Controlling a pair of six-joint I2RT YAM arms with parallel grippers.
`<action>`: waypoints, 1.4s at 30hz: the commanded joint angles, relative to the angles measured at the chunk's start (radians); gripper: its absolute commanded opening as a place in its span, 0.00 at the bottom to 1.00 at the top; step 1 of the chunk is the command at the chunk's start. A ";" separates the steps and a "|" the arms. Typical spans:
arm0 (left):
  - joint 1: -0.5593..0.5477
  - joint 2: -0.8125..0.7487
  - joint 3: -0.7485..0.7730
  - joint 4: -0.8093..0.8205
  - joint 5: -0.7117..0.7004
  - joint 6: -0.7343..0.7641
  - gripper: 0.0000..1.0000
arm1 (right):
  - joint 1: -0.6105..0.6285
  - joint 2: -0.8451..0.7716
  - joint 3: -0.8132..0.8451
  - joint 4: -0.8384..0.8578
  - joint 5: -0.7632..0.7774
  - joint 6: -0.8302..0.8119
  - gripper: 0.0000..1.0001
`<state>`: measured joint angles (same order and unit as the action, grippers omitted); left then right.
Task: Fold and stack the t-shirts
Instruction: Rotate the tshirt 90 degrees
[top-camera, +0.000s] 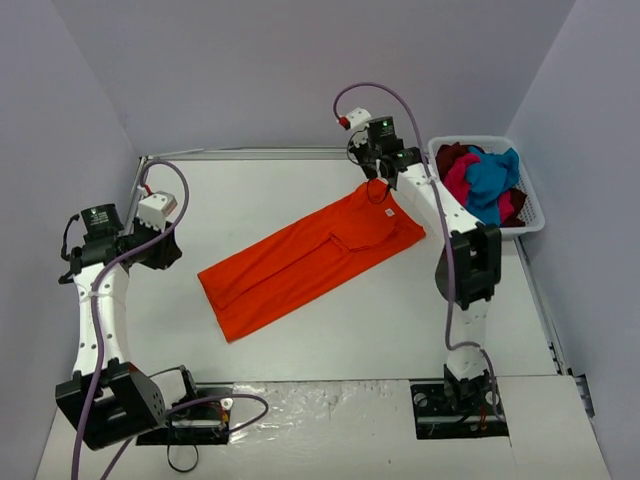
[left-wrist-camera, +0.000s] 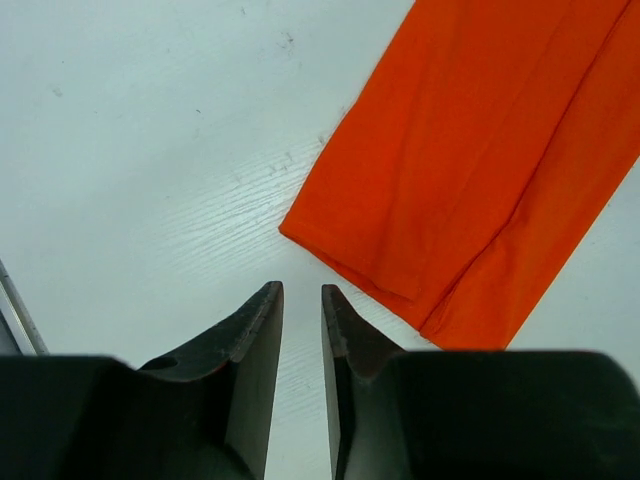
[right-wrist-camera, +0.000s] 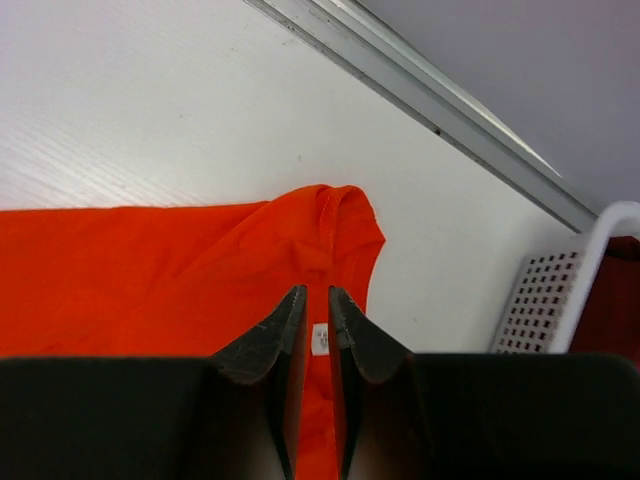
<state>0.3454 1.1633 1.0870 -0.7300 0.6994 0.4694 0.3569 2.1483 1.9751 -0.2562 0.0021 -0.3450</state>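
A bright orange t-shirt (top-camera: 300, 262) lies folded lengthwise in a long diagonal strip on the white table. My right gripper (top-camera: 368, 165) is at its far collar end, shut above the cloth, holding nothing. In the right wrist view the empty fingers (right-wrist-camera: 318, 290) hover over the orange shirt (right-wrist-camera: 150, 270), with the white tag (right-wrist-camera: 320, 338) beneath them. My left gripper (top-camera: 170, 250) is off to the left of the shirt, apart from it. In the left wrist view its jaws (left-wrist-camera: 302, 290) stand nearly together over bare table, holding nothing, with the shirt's hem end (left-wrist-camera: 480, 170) ahead to the right.
A white plastic basket (top-camera: 535, 215) stands at the far right, with a teal-blue shirt (top-camera: 490, 180), a magenta shirt (top-camera: 460, 180) and a dark red shirt (top-camera: 452, 155) bunched inside. Its wall shows in the right wrist view (right-wrist-camera: 560, 290). A metal rail (top-camera: 250, 155) borders the table's far edge.
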 joint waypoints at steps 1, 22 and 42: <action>0.000 -0.062 -0.013 0.001 -0.005 -0.032 0.22 | 0.005 -0.145 -0.145 -0.017 0.026 -0.012 0.11; 0.014 -0.103 -0.061 0.069 -0.067 -0.101 0.56 | 0.005 -0.197 -0.489 -0.290 -0.134 0.021 0.00; 0.021 -0.102 -0.068 0.095 -0.104 -0.101 0.61 | 0.004 0.125 -0.254 -0.324 -0.120 0.005 0.00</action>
<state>0.3569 1.0832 1.0164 -0.6586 0.6037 0.3809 0.3645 2.1815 1.6653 -0.5583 -0.1226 -0.3347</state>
